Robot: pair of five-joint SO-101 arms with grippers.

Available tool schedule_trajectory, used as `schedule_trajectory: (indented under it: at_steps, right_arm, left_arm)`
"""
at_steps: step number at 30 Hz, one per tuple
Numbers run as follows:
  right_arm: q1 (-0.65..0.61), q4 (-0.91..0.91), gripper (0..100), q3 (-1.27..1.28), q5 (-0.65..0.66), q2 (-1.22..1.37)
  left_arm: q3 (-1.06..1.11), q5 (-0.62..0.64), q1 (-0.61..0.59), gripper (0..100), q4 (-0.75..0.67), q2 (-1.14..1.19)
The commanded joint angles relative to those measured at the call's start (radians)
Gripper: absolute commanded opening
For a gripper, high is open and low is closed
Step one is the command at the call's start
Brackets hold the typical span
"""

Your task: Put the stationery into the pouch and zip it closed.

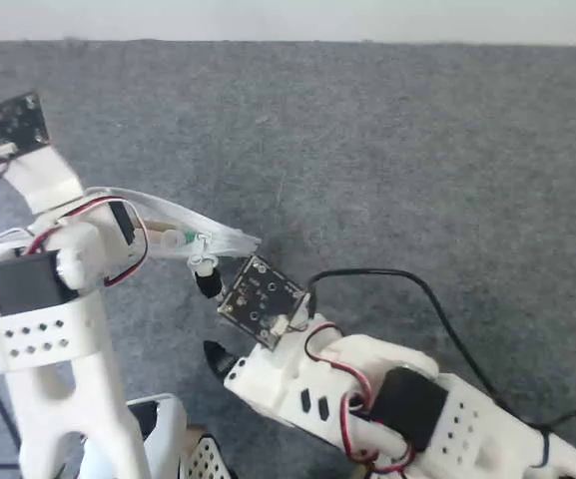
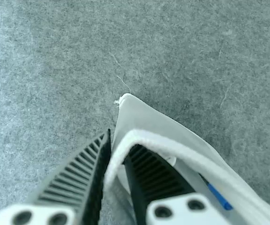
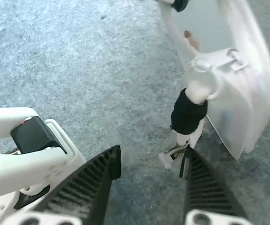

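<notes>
While the left fingers (image 2: 85,168) pinch the rim of the pouch (image 2: 172,126), holding it over the worktop (image 1: 417,150) toward its left edge, the right fingers (image 3: 92,183) stand spread about the zip pull (image 3: 187,115), which could slip free if they close off-centre.

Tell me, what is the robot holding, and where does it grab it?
The left tool pinches the pouch by its edge. The right tool is open and holds nothing.
</notes>
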Motion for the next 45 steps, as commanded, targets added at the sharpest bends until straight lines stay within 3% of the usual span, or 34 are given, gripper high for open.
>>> schedule_trajectory:
  at_steps: [1, 7, 17, 24, 37, 45]
  right_arm:
    - [0.008, -0.140, 19.5, 0.052, -0.008, -0.035]
    - [0.096, -0.289, 19.4, 0.133, -0.008, -0.035]
    - [0.105, -0.384, 19.4, 0.150, -0.009, -0.033]
    - [0.105, -0.572, 19.4, 0.267, -0.006, -0.033]
    - [0.160, -0.587, 19.1, 0.273, -0.011, -0.033]
    - [0.165, -0.630, 12.4, 0.278, -0.009, -0.033]
  left_arm:
    - [-0.022, 0.012, -0.005, 1, -0.038, 0.005]
    - [-0.022, 0.012, -0.005, 1, -0.037, 0.005]
    - [-0.022, 0.012, -0.002, 1, -0.035, 0.005]
    - [-0.022, 0.012, -0.002, 1, -0.034, 0.005]
    - [-0.022, 0.012, -0.003, 1, -0.032, 0.005]
    - [-0.022, 0.012, -0.003, 1, -0.032, 0.005]
